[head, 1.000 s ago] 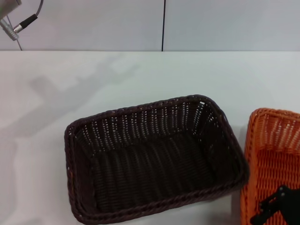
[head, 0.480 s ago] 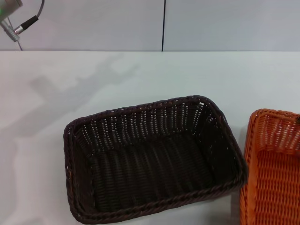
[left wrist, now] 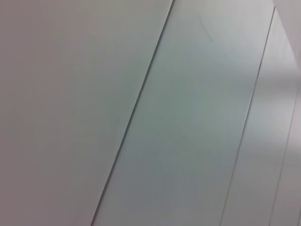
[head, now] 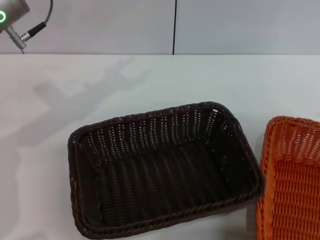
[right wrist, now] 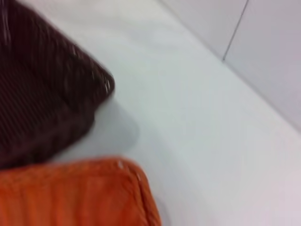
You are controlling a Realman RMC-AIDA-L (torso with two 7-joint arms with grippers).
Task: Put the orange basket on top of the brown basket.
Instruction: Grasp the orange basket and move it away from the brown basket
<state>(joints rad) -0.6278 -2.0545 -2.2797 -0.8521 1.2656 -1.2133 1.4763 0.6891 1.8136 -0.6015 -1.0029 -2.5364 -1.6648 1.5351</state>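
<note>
The brown basket [head: 150, 134] stands upright in the middle of the white table, empty, its long side slightly turned. The orange basket [head: 292, 172] stands on the table just to its right, cut off by the frame edge, with a narrow gap between the two. The right wrist view shows a corner of the brown basket [right wrist: 44, 89] and the rim of the orange basket [right wrist: 75, 193] side by side; no fingers show there. Only a piece of the left arm [head: 14, 14], with a green light ring and a cable, shows at the far left, raised. Neither gripper is in view.
The white table [head: 150, 80] reaches back to a pale panelled wall [head: 225, 25] with a dark vertical seam. The left wrist view shows only wall panels [left wrist: 141, 113].
The right gripper, a second ago low over the orange basket at the lower right, has left the head view. The left arm piece has shifted slightly. The baskets have not moved.
</note>
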